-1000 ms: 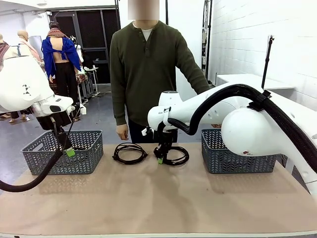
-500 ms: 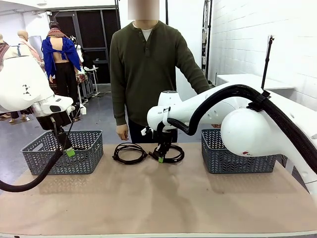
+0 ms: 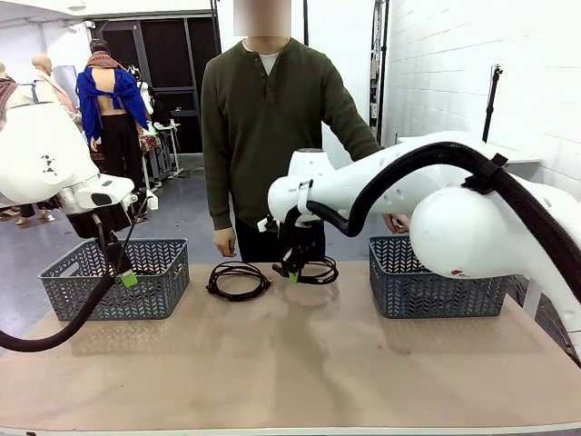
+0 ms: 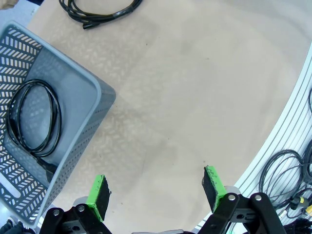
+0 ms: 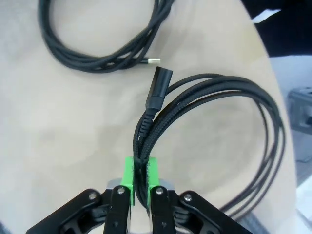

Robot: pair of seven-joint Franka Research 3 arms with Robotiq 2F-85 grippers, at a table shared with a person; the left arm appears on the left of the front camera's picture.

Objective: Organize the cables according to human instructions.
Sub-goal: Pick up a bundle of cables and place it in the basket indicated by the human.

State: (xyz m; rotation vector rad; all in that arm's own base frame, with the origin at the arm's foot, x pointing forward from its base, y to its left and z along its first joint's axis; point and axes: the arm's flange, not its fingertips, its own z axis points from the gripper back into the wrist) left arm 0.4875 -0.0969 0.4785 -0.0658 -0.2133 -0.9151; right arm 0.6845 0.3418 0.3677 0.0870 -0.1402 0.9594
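Note:
My right gripper (image 3: 294,272) is shut on a black cable coil (image 3: 315,270) and holds it just above the far middle of the table; in the right wrist view the green pads (image 5: 128,174) pinch the bundled strands of this cable (image 5: 214,92). A second cable (image 3: 238,279) (image 5: 92,58) lies flat on the table to its left. A third cable (image 4: 34,122) lies coiled inside the left basket (image 3: 168,272) (image 4: 100,95). My left gripper (image 3: 125,275) (image 4: 156,190) hangs open and empty over the table beside that basket. The human (image 3: 272,136) stands behind the table with one arm down and the other reaching toward the right basket.
A second grey basket (image 3: 436,291) stands at the right, with the person's hand (image 3: 397,222) just behind it. The tan tabletop (image 3: 290,363) spreads wide in front. Loose cords (image 4: 285,170) lie on the floor beyond the table's edge.
My right gripper has closed on the cable coil and lifted it off the table. The left arm and the other cables have not moved.

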